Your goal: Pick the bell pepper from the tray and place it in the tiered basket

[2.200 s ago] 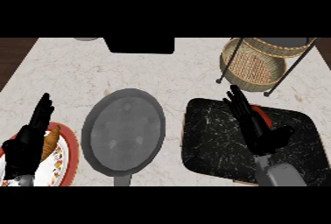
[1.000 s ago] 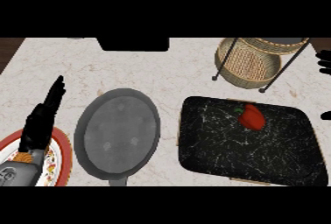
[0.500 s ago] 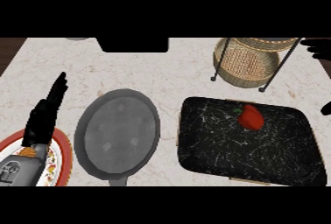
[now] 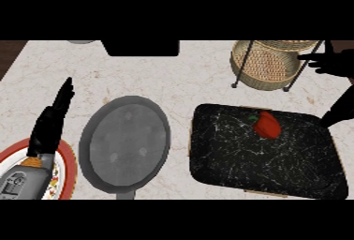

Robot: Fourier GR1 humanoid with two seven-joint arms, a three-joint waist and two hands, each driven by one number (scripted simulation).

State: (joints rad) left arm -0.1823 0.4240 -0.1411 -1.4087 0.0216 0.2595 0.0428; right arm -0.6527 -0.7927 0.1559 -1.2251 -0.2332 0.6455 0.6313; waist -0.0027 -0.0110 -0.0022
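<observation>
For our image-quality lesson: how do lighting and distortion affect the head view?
Head view: even light, no glare; the black left hand and right hand read as flat silhouettes; the pan looks taller than wide; the red bell pepper stands out on the dark tray.

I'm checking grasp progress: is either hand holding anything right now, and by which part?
Nothing is held. The bell pepper lies untouched on the tray; the right hand is beside the tiered basket, the left hand open at left.
</observation>
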